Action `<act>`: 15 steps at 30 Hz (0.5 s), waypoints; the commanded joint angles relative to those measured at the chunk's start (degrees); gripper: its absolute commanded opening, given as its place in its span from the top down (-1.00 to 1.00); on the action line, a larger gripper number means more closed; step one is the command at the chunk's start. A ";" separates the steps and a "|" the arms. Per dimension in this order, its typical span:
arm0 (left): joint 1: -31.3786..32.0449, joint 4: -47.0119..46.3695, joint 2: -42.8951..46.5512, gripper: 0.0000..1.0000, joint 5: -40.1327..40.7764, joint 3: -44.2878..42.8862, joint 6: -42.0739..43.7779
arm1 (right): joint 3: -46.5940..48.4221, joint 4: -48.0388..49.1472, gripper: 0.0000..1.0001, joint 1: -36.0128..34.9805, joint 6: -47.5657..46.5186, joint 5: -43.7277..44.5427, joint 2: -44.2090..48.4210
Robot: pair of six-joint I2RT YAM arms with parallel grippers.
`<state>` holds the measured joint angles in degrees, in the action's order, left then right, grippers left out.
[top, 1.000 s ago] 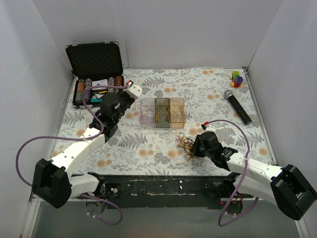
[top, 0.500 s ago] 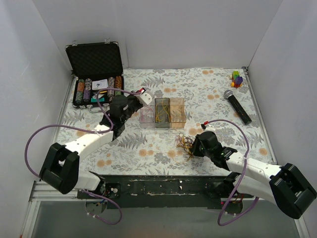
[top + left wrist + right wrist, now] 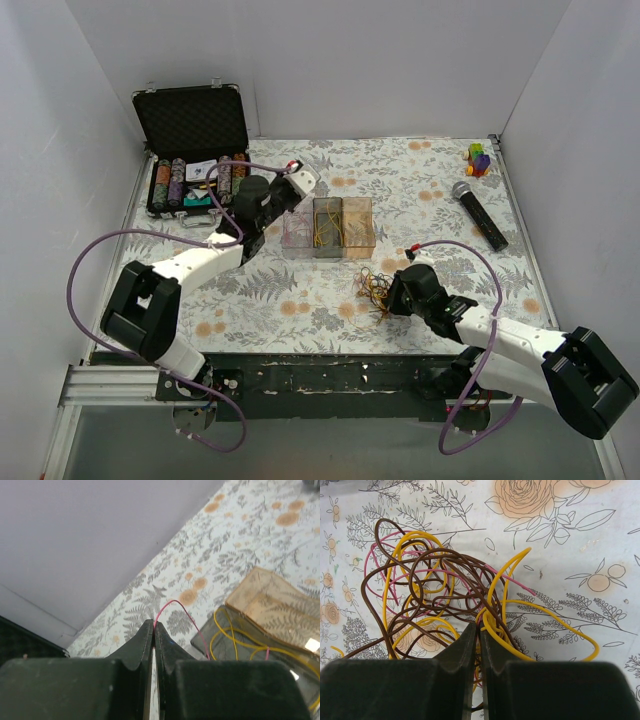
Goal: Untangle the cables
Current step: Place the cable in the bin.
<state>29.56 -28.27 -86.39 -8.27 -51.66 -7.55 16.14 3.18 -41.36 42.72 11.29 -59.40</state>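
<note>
The sorting tray, just ahead of and below the left gripper, is the plainest sign of progress. Its dark middle compartment already holds loose yellow wires. The clear compartment nearest that gripper seems to hold pinkish strands, though the top view is too coarse to be sure. The amber compartment, farthest from the tool, looks bare from the wrist camera.

What is left is the tangle of cables, lying on the tablecloth directly ahead of the right gripper. Brown, yellow and pink strands loop through one another there. I judge the job partly done, with most of the knot yet to be picked apart.

The left gripper's jaws are pressed together on one end of a single pink wire. The wire arcs out from the tips and drops toward the tray. The right gripper's jaws stand nearly together with only a slit between them, clamped on a few yellow and brown strands at the tangle's near edge.

Only the top view shows both arms at once, and that the tangle lies just in front of the tray. Only the left wrist view reveals the pink wire, which is too fine to show from above. Only the right wrist view shows the strand colours and how they cross.
</note>
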 commanded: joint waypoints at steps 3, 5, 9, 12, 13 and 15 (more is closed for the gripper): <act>0.58 -1.44 -1.68 1.00 -2.19 -8.80 -5.45 | -0.41 -5.90 0.70 -0.03 -0.71 0.84 -2.83; 0.58 -0.82 -1.59 1.00 -2.45 -8.90 -6.33 | -0.58 -5.73 0.70 -0.03 -0.53 0.84 -2.83; 0.58 -1.26 0.69 1.00 -2.28 -3.11 -6.07 | -1.11 -5.90 0.70 -0.03 -0.53 1.10 -2.31; 0.50 -2.31 2.62 1.00 -2.19 2.07 -5.72 | -1.29 -6.17 0.70 -0.03 -0.44 1.37 -1.78; 0.50 -2.31 3.06 1.00 -2.36 3.65 -5.81 | -1.37 -6.26 0.70 -0.03 -0.53 1.54 -1.69; 0.50 -1.97 3.86 1.00 -2.10 6.03 -6.42 | -1.20 -6.52 0.70 -0.03 -0.44 1.72 -1.60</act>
<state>29.85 -30.46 -86.28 -9.93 -49.71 -12.91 16.62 3.40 -41.36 42.92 11.42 -60.31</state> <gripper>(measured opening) 0.014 0.149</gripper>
